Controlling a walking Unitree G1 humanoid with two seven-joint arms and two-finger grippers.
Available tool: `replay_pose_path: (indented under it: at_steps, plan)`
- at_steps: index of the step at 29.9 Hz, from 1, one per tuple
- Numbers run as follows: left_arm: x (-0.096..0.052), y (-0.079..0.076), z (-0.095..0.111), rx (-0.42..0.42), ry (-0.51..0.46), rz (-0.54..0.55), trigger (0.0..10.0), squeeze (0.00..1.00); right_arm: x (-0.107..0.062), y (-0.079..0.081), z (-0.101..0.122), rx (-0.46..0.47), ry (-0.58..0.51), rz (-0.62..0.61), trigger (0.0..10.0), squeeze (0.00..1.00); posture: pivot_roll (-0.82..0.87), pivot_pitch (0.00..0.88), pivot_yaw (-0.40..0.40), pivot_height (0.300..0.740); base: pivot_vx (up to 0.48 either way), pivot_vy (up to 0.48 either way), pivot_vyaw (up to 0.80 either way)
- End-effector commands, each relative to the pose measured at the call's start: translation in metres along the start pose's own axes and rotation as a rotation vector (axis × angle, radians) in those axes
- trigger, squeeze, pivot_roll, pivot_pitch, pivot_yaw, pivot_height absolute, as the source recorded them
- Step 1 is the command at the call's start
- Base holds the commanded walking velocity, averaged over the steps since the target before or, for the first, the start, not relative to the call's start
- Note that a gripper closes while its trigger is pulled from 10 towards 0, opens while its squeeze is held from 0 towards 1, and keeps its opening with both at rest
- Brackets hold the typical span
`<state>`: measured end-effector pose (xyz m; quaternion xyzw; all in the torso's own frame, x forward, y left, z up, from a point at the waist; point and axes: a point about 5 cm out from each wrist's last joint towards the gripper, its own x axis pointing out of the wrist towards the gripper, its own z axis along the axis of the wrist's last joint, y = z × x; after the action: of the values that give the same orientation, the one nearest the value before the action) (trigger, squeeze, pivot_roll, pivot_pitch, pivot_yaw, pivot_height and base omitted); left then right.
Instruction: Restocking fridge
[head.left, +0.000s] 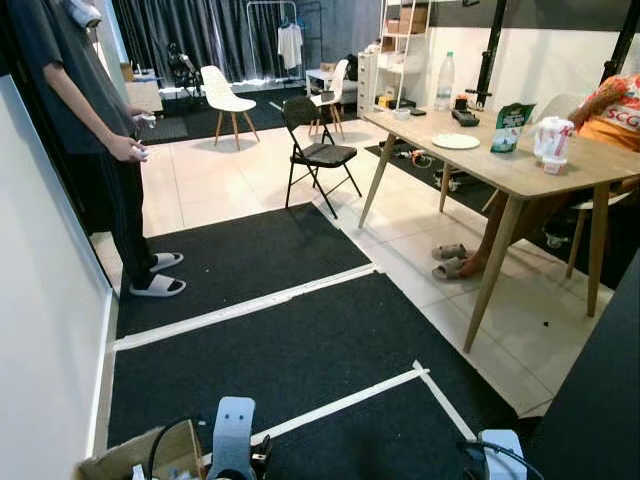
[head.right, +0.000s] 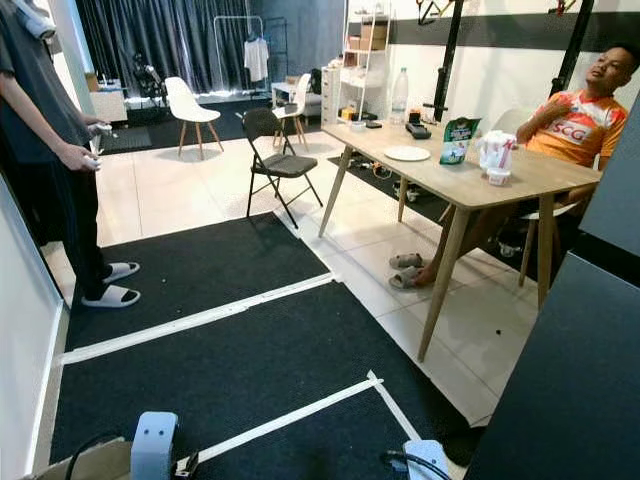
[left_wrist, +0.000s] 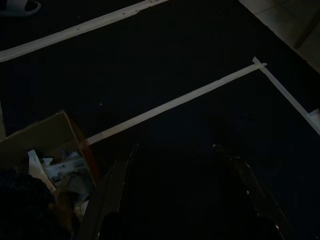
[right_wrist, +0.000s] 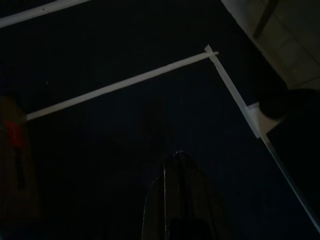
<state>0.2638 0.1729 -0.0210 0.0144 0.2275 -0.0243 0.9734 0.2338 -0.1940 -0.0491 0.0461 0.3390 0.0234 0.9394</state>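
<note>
We see an open cardboard box of assorted packets on the black carpet at our left.

Black carpet crossed by white tape lines covers the near floor; pale tiles beyond. At two o'clock a wooden tabletop; at twelve, dark curtains and a folding chair.

matt dark carpet; wooden table; glossy floor tiles; cardboard box.

Left: we saw a box on the mat.
Right: a table, a plate on it.
Behind: a chair.
</note>
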Motion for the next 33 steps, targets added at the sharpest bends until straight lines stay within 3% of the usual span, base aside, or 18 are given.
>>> replay_pose_path:
  at_steps: [1,33]
  plan:
    - [-0.0017,0.0074,-0.0027,0.013,0.018,0.013,10.0,0.00,-0.0012,-0.0005,-0.0049,0.006,0.021,-0.004,10.0,0.00,-0.03,0.043,0.036,0.740,0.289,0.000,0.00]
    - [-0.0046,0.0078,-0.0069,0.002,0.022,0.001,10.0,0.00,-0.0001,0.0041,-0.0044,-0.008,0.021,0.017,10.0,0.00,-0.03,0.067,0.030,0.740,0.355,0.000,0.00]
